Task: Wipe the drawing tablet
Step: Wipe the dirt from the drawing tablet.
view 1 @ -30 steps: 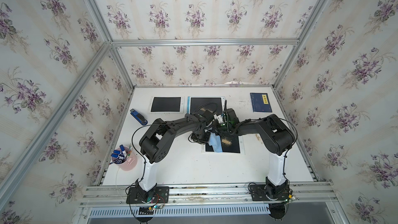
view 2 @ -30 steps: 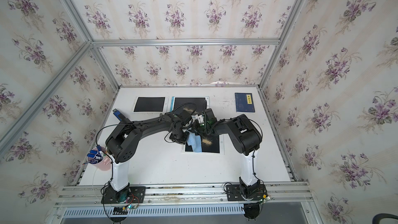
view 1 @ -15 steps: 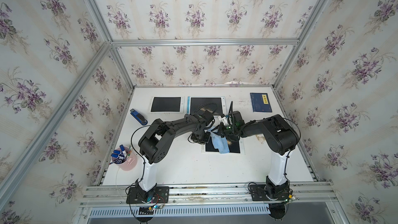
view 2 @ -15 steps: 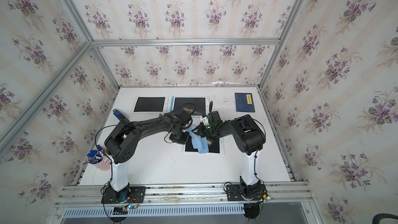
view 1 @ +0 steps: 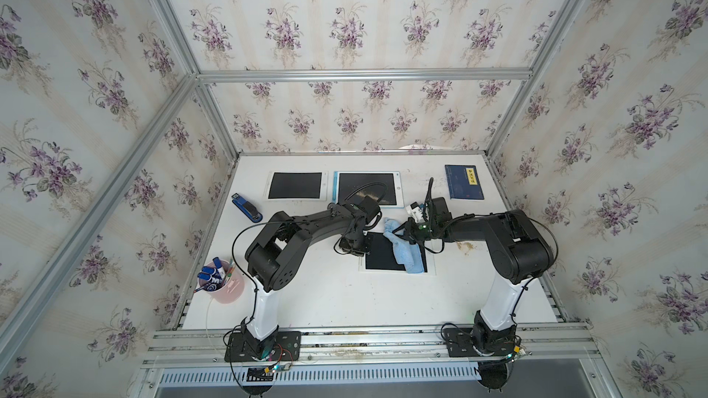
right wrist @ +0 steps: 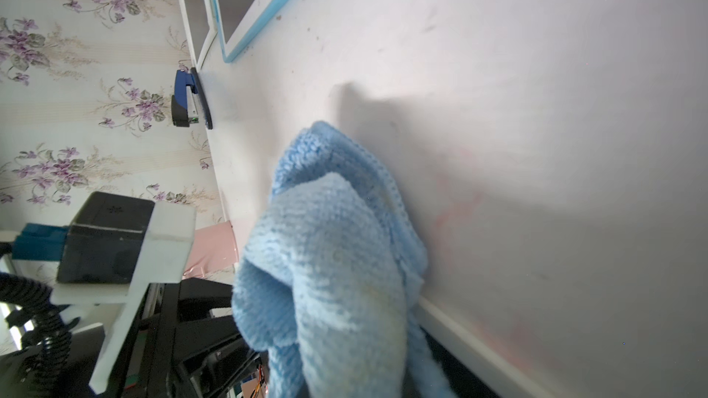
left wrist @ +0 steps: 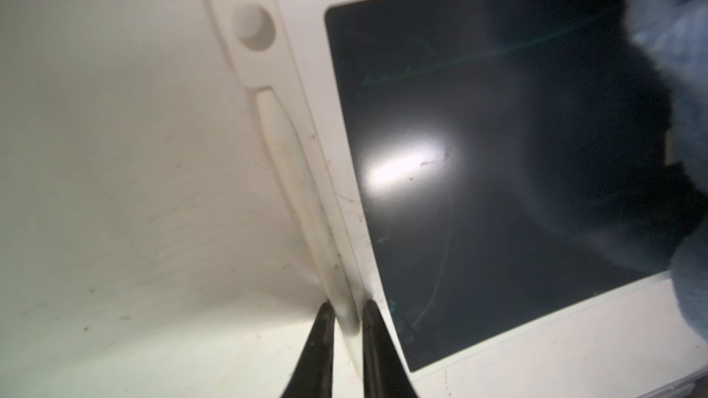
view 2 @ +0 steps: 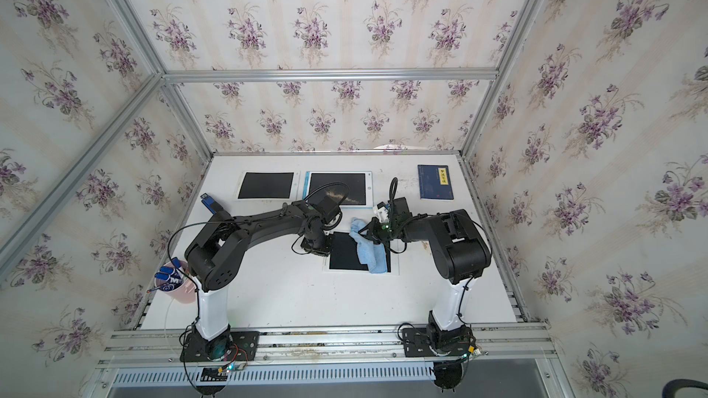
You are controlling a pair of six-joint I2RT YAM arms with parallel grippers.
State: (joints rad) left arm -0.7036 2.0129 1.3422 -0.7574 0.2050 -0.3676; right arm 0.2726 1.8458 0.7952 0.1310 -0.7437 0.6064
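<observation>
The drawing tablet (view 1: 377, 256) (view 2: 343, 256), a black screen in a white frame, lies flat at the table's middle. A light blue cloth (view 1: 408, 256) (view 2: 371, 254) is draped over its right part and runs past its far edge. My right gripper (view 1: 400, 233) (view 2: 367, 233) is shut on the cloth's far end; in the right wrist view the cloth (right wrist: 337, 262) hides the fingers. My left gripper (view 1: 354, 248) (left wrist: 346, 306) is shut on the tablet's white left rim (left wrist: 329, 185), one finger on each side. Faint marks show on the screen (left wrist: 498, 185).
Two more tablets (view 1: 295, 184) (view 1: 366, 188) lie at the back, with a blue book (view 1: 463, 181) at the back right. A blue stapler (view 1: 247, 208) lies at the left. A pink cup of markers (view 1: 220, 285) stands front left. Crumbs (view 1: 465, 246) lie right of the tablet.
The right gripper has dragged the cloth rightward across the tablet's screen and now holds its end past the far edge. The left gripper has stayed at the left rim and closed slightly.
</observation>
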